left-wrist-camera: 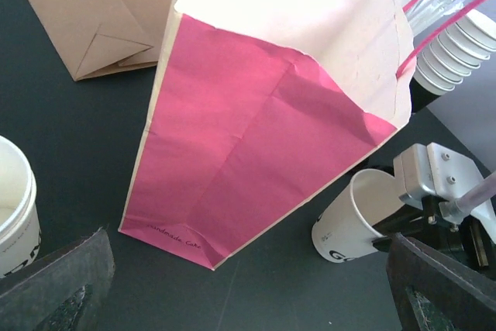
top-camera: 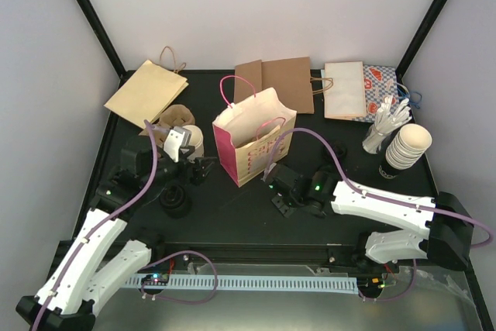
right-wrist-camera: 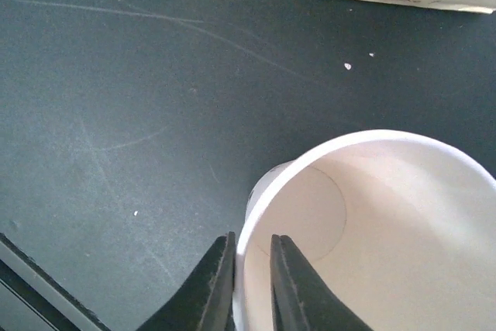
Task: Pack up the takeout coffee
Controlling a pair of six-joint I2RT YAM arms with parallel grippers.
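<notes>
The takeout coffee cup (right-wrist-camera: 372, 222) is white with a cream inside and dark print low on its side (left-wrist-camera: 349, 230). It stands on the black table just right of the pink paper bag (top-camera: 252, 145). My right gripper (right-wrist-camera: 252, 242) straddles the cup's rim. Its outer finger (right-wrist-camera: 213, 284) lies against the rim, and its inner finger stands a little off the wall, so the jaws are slightly open. My left gripper (left-wrist-camera: 248, 284) is wide open with nothing between its fingers. It is raised well above the table to the left of the bag (left-wrist-camera: 256, 129).
A second white cup (left-wrist-camera: 15, 215) stands beside my left gripper. Black lids (top-camera: 174, 201) lie near the left arm. Flat paper bags (top-camera: 147, 92) (top-camera: 279, 83) (top-camera: 345, 89) lie along the back. A stack of cups (top-camera: 407, 147) and wrapped cutlery (top-camera: 384, 125) stand at the right.
</notes>
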